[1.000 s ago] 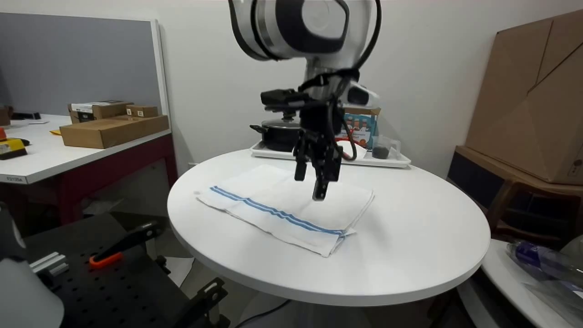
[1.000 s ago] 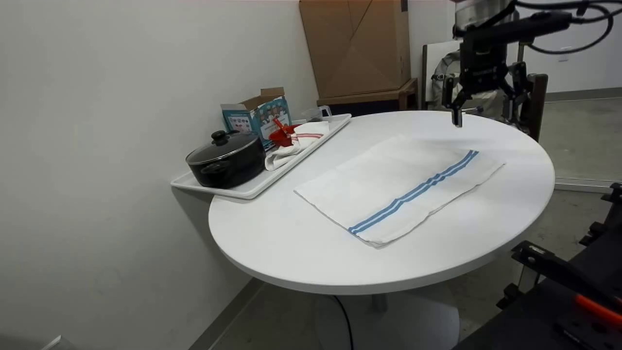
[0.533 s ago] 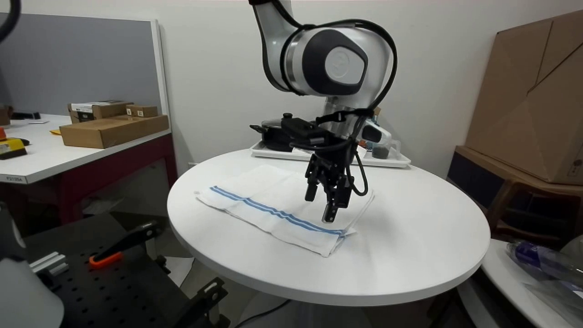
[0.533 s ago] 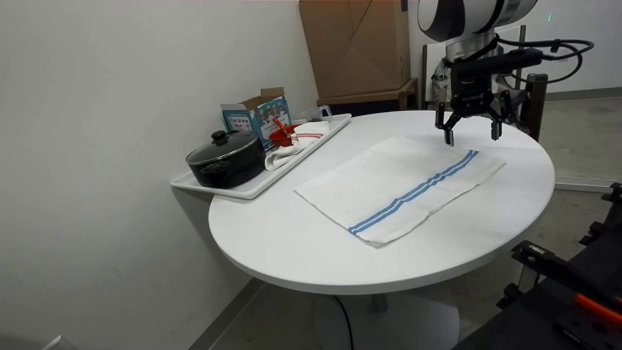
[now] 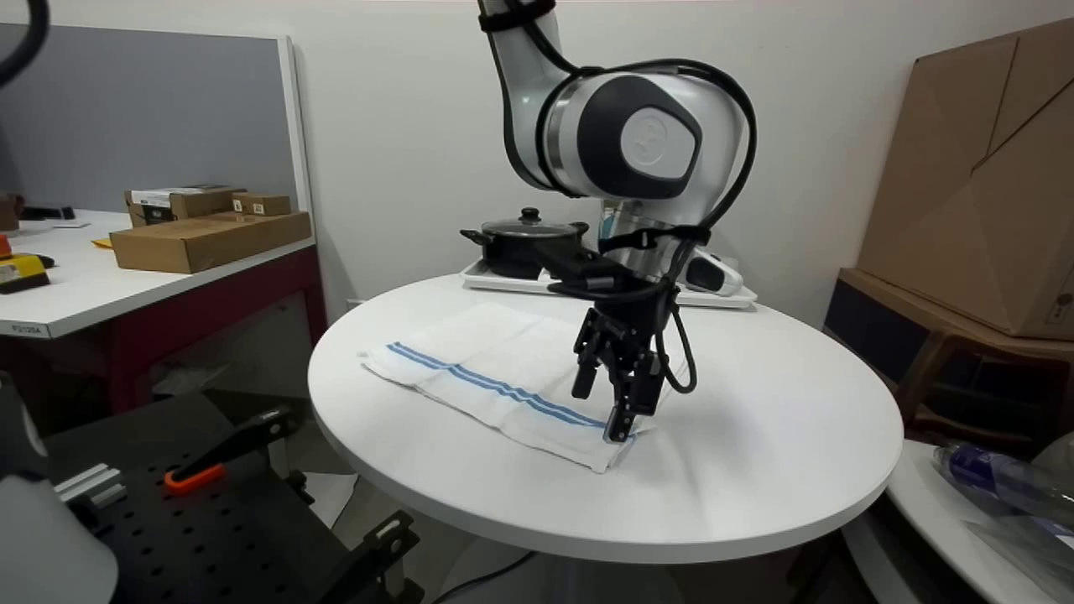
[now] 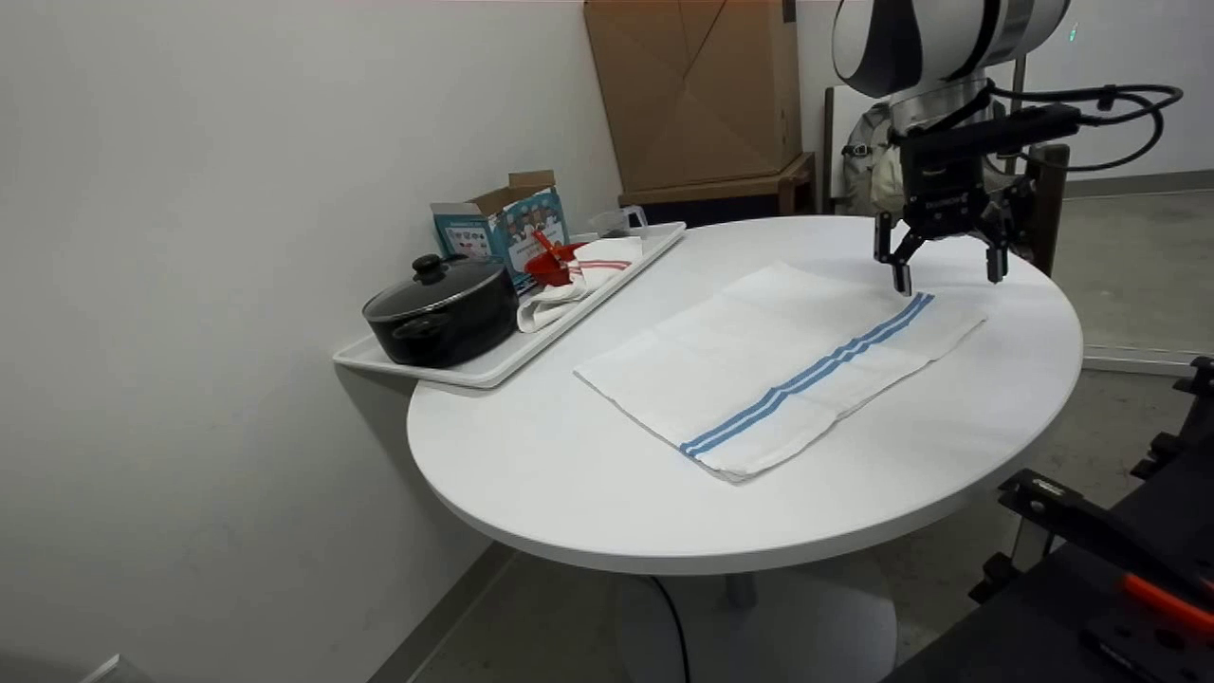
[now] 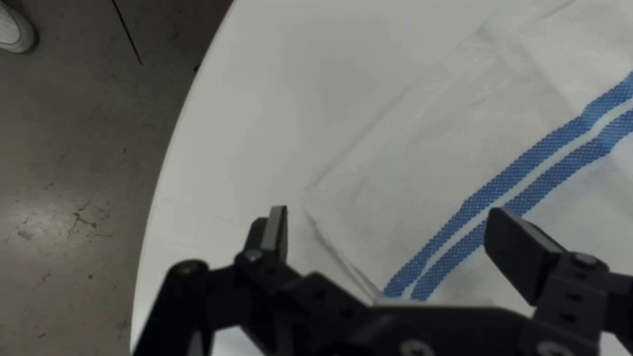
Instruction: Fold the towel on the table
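Observation:
The towel (image 5: pixel 503 361) is white with blue stripes near one long side. It lies flat, in layers, on the round white table (image 5: pixel 755 470); both also show in an exterior view, the towel (image 6: pixel 759 351) and table (image 6: pixel 531 484). My gripper (image 5: pixel 600 413) is open and empty above the towel's striped corner; it also shows in an exterior view (image 6: pixel 948 280). In the wrist view, the spread fingers (image 7: pixel 390 222) are either side of the towel corner (image 7: pixel 361 212), with one finger over bare table and one over the stripes. The gripper body hides part of the towel's edge.
A white tray (image 6: pixel 493 372) on the table's wall side holds a black pot (image 6: pixel 441 313), a blue box (image 6: pixel 536 223) and a red-striped cloth (image 6: pixel 607 261). A black perforated stand (image 5: pixel 193 503) with clamps is beside the table. The table edge (image 7: pixel 165 148) is near the gripper.
My gripper has come down toward the table and moved over to the towel's striped corner, staying open. The towel has not visibly moved.

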Available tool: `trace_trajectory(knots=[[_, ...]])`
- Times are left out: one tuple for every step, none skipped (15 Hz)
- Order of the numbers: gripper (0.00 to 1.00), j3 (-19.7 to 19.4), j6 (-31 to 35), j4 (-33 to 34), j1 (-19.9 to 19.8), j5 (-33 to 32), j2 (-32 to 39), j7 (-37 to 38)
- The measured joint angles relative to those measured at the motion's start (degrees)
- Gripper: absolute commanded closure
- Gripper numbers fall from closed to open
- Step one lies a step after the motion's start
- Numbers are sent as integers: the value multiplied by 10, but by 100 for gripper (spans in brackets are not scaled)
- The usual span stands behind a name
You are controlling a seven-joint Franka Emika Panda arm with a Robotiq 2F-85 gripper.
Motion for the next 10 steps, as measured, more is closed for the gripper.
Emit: trace_trajectory(knots=[[0,-6,1,2,-1,0,6,0],[19,-12,1,5,-2,0,14,0],[26,-16,2,8,-5,0,20,0],[33,-19,5,12,-9,0,28,0],[40,-22,9,14,-11,0,34,0],[49,-24,14,17,-12,0,41,0],[56,-26,19,19,-13,0,47,0],[65,-27,22,21,-13,0,51,0],[72,-27,23,24,-13,0,54,0],[79,-27,24,26,-13,0,55,0]])
